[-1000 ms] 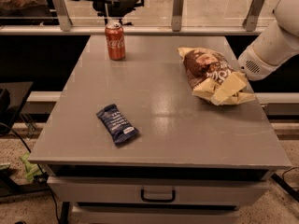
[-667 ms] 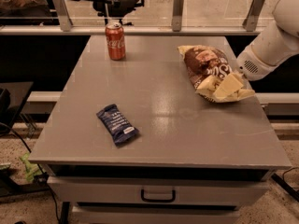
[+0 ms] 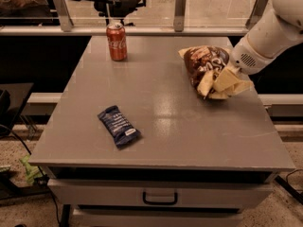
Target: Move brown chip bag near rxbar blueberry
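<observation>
The brown chip bag (image 3: 204, 61) lies at the table's right side, dark brown with white lettering and pale ends. My gripper (image 3: 227, 79) comes in from the upper right on a white arm and is shut on the bag's crumpled near-right end, which is raised a little off the table. The rxbar blueberry (image 3: 118, 126), a small dark blue wrapper with a white patch, lies flat near the front left, well apart from the bag.
A red soda can (image 3: 116, 41) stands upright at the table's back left. The grey table (image 3: 189, 136) has a drawer below its front edge. A rail with posts (image 3: 179, 11) runs behind the table.
The bag's near end has been pulled up and slightly toward the back in my gripper. The bar and the can have not moved.
</observation>
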### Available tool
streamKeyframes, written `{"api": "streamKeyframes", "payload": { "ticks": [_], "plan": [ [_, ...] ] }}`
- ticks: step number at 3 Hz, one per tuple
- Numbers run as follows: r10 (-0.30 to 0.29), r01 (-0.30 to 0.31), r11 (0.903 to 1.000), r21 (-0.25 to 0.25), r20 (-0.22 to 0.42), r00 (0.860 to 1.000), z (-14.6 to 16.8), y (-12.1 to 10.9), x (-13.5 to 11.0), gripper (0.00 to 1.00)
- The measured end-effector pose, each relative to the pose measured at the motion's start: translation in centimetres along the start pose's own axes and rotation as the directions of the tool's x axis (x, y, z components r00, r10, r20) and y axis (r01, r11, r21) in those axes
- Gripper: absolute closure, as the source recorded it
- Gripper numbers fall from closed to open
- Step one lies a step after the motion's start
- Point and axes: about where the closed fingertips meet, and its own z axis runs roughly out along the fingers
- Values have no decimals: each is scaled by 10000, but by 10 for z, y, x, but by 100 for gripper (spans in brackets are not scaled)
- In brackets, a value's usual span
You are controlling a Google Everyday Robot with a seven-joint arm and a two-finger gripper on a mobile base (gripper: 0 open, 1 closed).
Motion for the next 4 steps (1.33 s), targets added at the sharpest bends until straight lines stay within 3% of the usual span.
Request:
{"api": "streamKeyframes", "payload": {
  "ticks": [1,2,4],
  "plan": [
    [-869,881,9957,-276,438,9953,-9,21,-26,100],
    [-1627,1685,9841,-554,961,9820,-21,49,-47,100],
    [-2633,2825,9538,-1028,1680,9500,-37,104,-67,100]
  ]
}}
